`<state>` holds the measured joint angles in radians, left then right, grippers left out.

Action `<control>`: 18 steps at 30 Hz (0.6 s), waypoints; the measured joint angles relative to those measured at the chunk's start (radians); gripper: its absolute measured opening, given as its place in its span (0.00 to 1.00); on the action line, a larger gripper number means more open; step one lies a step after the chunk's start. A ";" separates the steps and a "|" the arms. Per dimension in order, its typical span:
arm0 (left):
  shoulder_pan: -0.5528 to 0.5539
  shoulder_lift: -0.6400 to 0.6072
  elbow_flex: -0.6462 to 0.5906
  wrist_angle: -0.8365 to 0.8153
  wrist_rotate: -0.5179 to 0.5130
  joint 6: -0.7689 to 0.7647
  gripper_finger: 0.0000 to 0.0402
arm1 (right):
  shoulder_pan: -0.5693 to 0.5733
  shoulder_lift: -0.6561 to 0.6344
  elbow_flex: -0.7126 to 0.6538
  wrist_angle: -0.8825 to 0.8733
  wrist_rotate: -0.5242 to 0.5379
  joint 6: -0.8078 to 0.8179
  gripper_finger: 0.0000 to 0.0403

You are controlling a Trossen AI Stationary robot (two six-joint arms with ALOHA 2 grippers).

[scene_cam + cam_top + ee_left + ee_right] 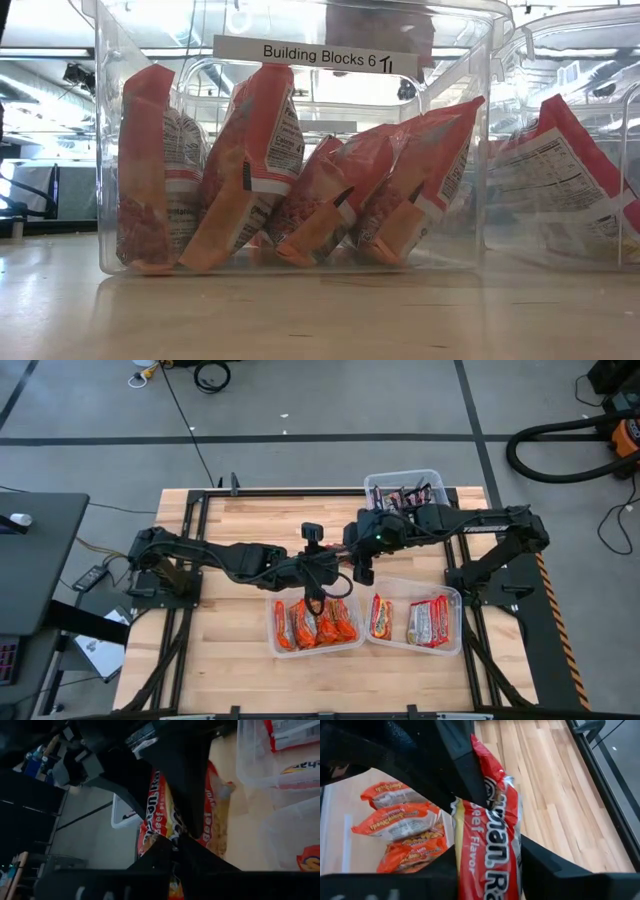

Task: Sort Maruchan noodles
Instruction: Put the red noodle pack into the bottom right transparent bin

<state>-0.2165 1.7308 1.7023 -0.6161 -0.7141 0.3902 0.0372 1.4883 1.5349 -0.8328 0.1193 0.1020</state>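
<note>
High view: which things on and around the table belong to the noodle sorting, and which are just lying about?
Job:
beef noodle packet in right claw
left claw
orange packets
red packets
dark packets
three clear bins

Lying about:
vacuum hose
floor cables

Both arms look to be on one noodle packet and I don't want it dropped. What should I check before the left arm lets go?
1. Left gripper jaws shut on the red rectangular plastic beef-flavour ramen packet: ok.
2. Right gripper is at that same packet: ok.
3. Right gripper's hold is secure: cannot tell.
4. Clear rectangular plastic bin with the red packets has free floor: ok.
5. Clear plastic bin of orange packets upright, nothing spilled: ok.
</note>
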 joint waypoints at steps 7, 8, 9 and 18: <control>0.008 -0.071 0.000 -0.020 0.140 -0.098 0.22 | -0.014 -0.006 0.000 0.007 -0.014 -0.023 0.30; 0.011 -0.084 0.000 -0.023 0.155 -0.113 0.25 | -0.016 -0.006 0.000 0.003 -0.012 -0.035 0.30; 0.012 -0.100 0.000 -0.036 0.158 -0.122 0.29 | -0.016 -0.006 0.000 0.002 -0.012 -0.053 0.30; 0.019 -0.306 0.000 -0.211 0.191 -0.342 0.54 | -0.013 -0.115 -0.002 -0.091 -0.173 -0.351 0.31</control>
<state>-0.1975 1.4251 1.7027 -0.8268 -0.5230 0.0486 0.0246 1.3736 1.5333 -0.9235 -0.0537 -0.2492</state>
